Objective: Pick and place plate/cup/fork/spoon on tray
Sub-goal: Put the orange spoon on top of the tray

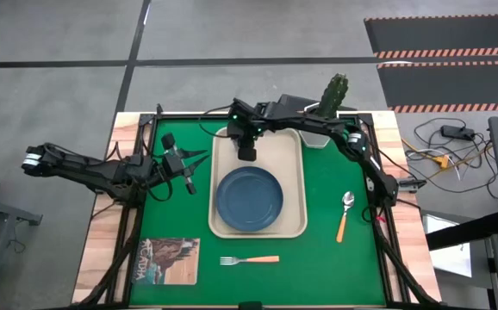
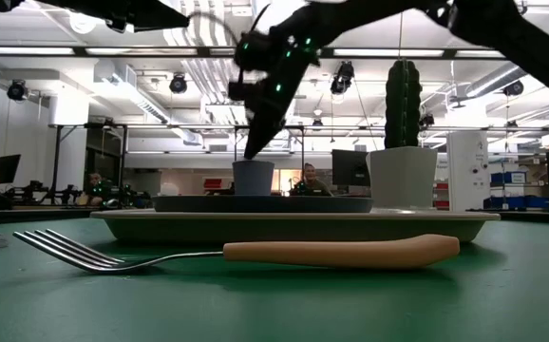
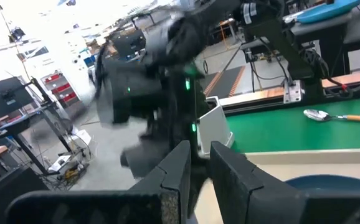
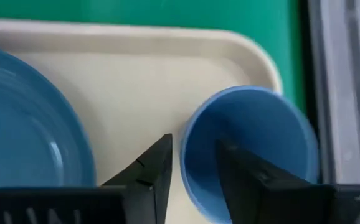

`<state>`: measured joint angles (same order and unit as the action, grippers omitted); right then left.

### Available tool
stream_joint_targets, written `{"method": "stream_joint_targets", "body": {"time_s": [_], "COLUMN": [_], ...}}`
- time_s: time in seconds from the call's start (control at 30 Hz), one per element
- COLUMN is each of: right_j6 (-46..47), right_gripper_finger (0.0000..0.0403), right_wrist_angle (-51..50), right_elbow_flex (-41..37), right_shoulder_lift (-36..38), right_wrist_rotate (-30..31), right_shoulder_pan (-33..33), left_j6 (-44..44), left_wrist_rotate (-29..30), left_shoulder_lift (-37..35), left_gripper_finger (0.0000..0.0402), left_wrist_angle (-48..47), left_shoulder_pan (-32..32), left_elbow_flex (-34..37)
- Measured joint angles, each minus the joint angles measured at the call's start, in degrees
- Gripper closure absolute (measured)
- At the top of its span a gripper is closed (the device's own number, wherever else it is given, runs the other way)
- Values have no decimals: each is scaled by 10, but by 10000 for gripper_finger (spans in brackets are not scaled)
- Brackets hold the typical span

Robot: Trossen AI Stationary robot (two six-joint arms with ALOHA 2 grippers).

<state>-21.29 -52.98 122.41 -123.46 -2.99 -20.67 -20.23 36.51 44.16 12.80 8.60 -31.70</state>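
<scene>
Right gripper [image 1: 247, 153] over the cream-beige rectangular tray [image 1: 294, 226] at its 11 o'clock corner, fingers parted above the rim of the small blue cylindrical cup [image 4: 255, 149], which stands on the tray. Round dark blue plate [image 1: 249, 198] sits on the tray centre. Orange-handled spoon [image 1: 345, 215] lies on the green mat at the tray's 3 o'clock; tan-handled fork [image 1: 249, 259] at 6 o'clock. Left gripper [image 1: 199, 158] hangs at 9 o'clock, fingers slightly apart, holding nothing.
</scene>
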Motion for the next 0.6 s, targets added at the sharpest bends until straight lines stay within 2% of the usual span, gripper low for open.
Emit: {"method": "stream_joint_targets", "body": {"time_s": [0.2,0.4,0.5,0.6], "right_j6": [18,27,27,27], "right_gripper_finger": [291,344,377,391], "right_wrist_angle": [-60,-62,-26,63], "right_elbow_flex": [-5,-78,-145,-212], "right_shoulder_lift": [51,79,86,90], "right_wrist_rotate": [0,9,20,23], "right_shoulder_pan": [-4,-25,-36,-45], "left_j6": [1,3,4,4], "left_wrist_rotate": [0,0,0,0], "left_shoulder_lift": [0,0,0,0], "left_gripper_finger": [357,357,357,357], "left_wrist_angle": [-1,-2,-2,-2], "left_shoulder_pan": [0,0,0,0], "left_elbow_flex": [0,0,0,0]}}
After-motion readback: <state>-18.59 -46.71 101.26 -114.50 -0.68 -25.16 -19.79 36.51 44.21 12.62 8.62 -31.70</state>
